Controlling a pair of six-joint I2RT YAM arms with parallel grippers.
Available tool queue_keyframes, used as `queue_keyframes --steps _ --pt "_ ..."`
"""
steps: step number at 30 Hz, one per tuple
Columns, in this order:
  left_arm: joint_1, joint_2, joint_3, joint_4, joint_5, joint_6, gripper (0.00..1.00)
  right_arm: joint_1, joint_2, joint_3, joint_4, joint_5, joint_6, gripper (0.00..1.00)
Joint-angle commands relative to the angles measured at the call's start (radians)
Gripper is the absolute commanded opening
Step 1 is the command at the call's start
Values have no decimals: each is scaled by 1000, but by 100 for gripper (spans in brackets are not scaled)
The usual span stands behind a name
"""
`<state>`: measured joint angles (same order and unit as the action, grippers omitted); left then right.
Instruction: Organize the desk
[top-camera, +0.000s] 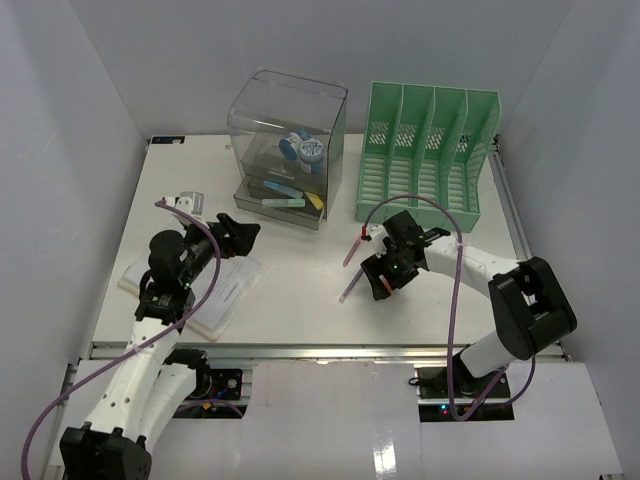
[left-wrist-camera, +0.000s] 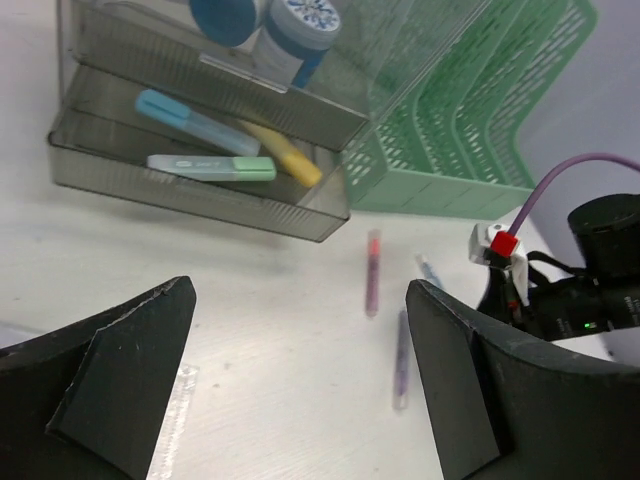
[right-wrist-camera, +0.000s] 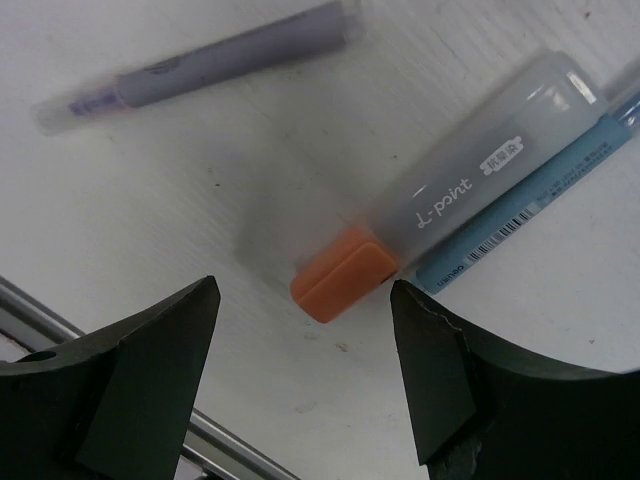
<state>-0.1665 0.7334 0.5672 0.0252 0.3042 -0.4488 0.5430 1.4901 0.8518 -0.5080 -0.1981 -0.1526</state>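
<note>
While the right arm bends low over the desk (top-camera: 300, 300), left tool (left-wrist-camera: 300, 290) and right tool (right-wrist-camera: 305, 290) stand open, empty.

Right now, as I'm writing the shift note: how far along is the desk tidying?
Done: pastel highlighters lie in the clear plastic drawer box. In hand: nothing; the right gripper hangs open over a clear orange-capped marker, the left gripper is open by the white booklet. Remaining: that marker, a purple pen, a red pen and a blue pen loose on the white desk; the green file rack looks empty.
</note>
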Motion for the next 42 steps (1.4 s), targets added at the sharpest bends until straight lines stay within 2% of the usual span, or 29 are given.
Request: queue_keyframes --steps 1,7,17,22,29,33,37,40,42 --pt "5 -54 -7 -110 -33 147 98 2 39 43 -24 74 92 75" --pt "4 -61 11 -133 -27 151 98 0 78 48 -24 73 99 71" --pt "4 -98 5 -137 -60 157 98 0 130 56 -24 76 103 47" --pt "4 -97 5 -137 -54 157 98 0 133 52 -24 77 94 39" --pt "4 -83 5 -137 -41 149 98 0 43 60 -39 8 19 9" --pt "4 -79 4 -137 -41 139 98 1 -51 74 -44 26 -44 8" --pt "4 -74 -3 -131 -54 106 98 0 -182 110 -53 13 -223 8" --pt "4 -73 -33 -119 -94 33 98 6 -227 200 -187 -257 -593 8" --pt "5 -67 -57 -106 -94 -52 98 26 -202 261 -214 -314 -684 8"
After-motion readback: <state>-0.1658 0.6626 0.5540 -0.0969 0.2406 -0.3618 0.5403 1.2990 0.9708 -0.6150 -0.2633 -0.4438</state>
